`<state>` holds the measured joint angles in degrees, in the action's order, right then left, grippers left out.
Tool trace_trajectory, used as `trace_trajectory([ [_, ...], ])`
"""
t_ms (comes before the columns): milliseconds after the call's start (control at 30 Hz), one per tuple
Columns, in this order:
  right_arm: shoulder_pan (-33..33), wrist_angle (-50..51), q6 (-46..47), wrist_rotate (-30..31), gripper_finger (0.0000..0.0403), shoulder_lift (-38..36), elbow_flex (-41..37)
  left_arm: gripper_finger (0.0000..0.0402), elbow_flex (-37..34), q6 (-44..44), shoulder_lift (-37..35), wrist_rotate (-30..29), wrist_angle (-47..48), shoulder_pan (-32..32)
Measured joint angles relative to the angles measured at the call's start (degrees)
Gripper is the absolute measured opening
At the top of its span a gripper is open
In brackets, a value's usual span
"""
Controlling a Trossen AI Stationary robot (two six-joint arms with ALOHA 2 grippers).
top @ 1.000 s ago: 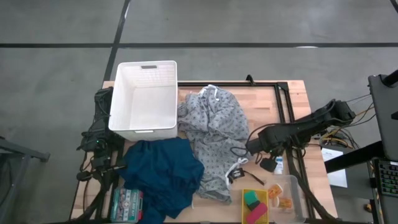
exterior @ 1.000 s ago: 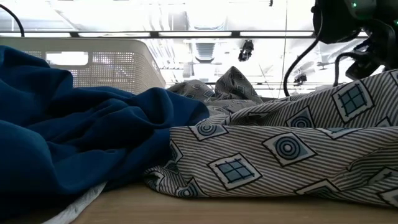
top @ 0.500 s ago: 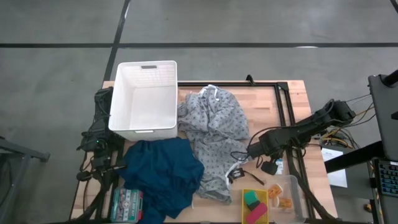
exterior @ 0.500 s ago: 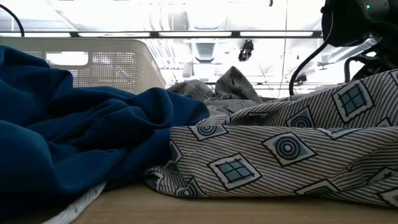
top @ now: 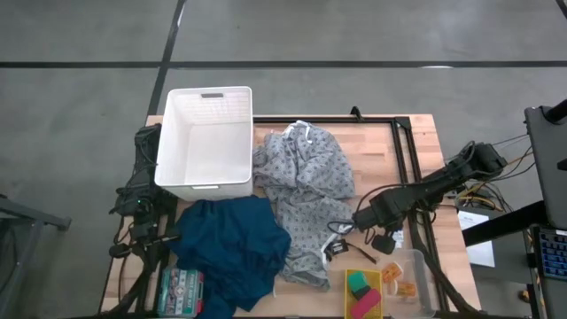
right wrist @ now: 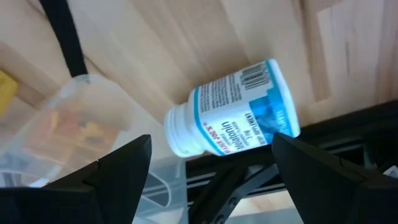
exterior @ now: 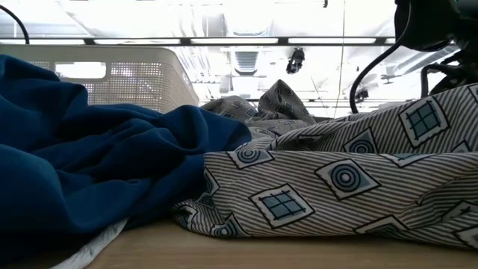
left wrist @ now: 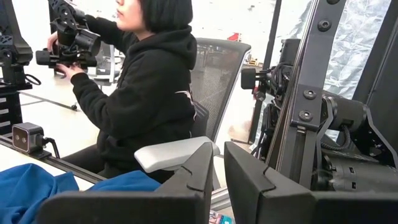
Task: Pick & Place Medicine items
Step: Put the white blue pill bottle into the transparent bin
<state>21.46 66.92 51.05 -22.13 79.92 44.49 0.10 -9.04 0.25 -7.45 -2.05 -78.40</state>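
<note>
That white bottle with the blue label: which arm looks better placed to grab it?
The right. Its tool hangs open right over the bottle, which lies on its side by the clear tray. The left tool is shut and parked off the table's far side, pointing into the room.

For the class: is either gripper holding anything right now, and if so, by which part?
Nothing is held. The right gripper hangs open over the white medicine bottle; the left gripper is shut, empty.

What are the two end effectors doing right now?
Left end effector: closed, holding nothing.
Right end effector: open, around the white medicine bottle lying on its side.
</note>
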Motion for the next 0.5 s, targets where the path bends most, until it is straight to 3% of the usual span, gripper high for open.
trace_trajectory([
  [500, 0.06, -5.14, 0.02, -1.94, 0.0327, 0.0, -1.04, 0.0047, 0.02, 0.0, 0.0, 0.01, -0.01, 0.0],
])
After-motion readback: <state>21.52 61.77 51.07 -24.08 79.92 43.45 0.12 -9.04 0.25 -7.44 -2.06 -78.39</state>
